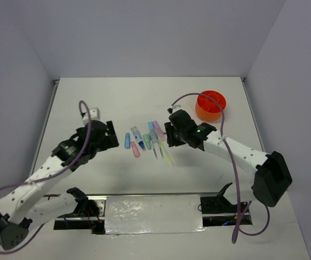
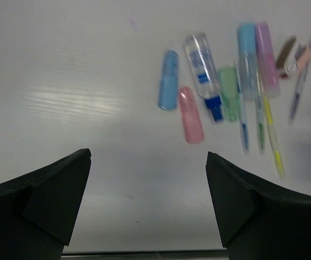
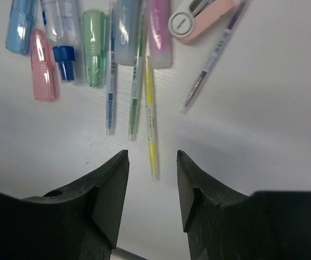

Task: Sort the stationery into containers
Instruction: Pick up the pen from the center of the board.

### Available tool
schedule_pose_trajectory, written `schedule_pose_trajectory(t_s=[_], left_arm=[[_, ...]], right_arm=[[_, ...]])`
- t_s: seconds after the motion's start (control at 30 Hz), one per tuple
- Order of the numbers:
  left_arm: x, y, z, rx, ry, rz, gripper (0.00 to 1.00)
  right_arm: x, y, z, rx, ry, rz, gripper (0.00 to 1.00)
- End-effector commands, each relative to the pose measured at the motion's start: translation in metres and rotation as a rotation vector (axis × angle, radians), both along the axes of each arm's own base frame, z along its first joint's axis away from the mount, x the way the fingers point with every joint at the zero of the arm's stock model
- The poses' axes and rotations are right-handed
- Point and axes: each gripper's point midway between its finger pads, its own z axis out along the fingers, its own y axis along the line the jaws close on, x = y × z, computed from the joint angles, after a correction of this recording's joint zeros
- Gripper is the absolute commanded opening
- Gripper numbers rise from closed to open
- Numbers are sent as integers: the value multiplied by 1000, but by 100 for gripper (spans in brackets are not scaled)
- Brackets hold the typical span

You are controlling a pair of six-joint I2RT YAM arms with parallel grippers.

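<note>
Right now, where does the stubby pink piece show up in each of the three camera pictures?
Top external: the stubby pink piece sits near the middle of the picture, at the lower left of the cluster.
Left wrist: right of centre, in the upper half.
Right wrist: upper left.
Shared landmark: the blue piece lies just up-left of it in all three views.

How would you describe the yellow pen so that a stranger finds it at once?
Find the pastel cluster midway on the white table. Among its thin pens, the yellow pen lies beside the green pen and pokes out past it.
</note>
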Motion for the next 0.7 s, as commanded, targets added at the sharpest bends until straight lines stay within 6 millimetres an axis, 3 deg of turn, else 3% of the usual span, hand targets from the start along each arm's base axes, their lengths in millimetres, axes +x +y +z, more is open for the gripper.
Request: schedule_pose_trajectory(t_s=[0.0,0.03,0.07,0.13,0.17,0.2,0.23,0.27,0.43,0.5,0.53,0.6,0.67], left_arm=[[4,-74,-22,-155,38,-45,99],[5,-89,-39,-127,76,-46,99],[-5,-112,-43,-144,88,-65,99],[-3,-132,-39,-127,73,-40,99],[-8,-148,-56,-95,110,-31,99],[-5,-158,-49,-90,109,-22,99],[-3,-165,-66,-42,142,-7,99],[1,-178,-61,-63,143,-1,98],[9,-194,-100,25,206,43,92],[14,-201,-96,8,200,54,88],[15,-202,-111,46,219,58,87],[19,-205,-114,56,216,69,87],[22,-203,-124,77,229,90,72]], right_arm=[[3,-31,30,7,-63,-94,48],[1,-44,33,-3,-62,-127,50],[1,-52,49,27,-100,-153,51],[-4,-66,60,36,-114,-189,54],[-6,-73,72,58,-145,-207,56],[-6,-77,80,63,-163,-216,56],[-11,-81,82,55,-159,-217,57],[-14,-83,88,63,-170,-218,57],[-22,-94,96,60,-188,-232,58],[-23,-97,99,67,-200,-232,58],[-24,-97,99,67,-202,-228,58],[-25,-98,99,68,-206,-226,59],[-26,-96,99,74,-206,-214,59]])
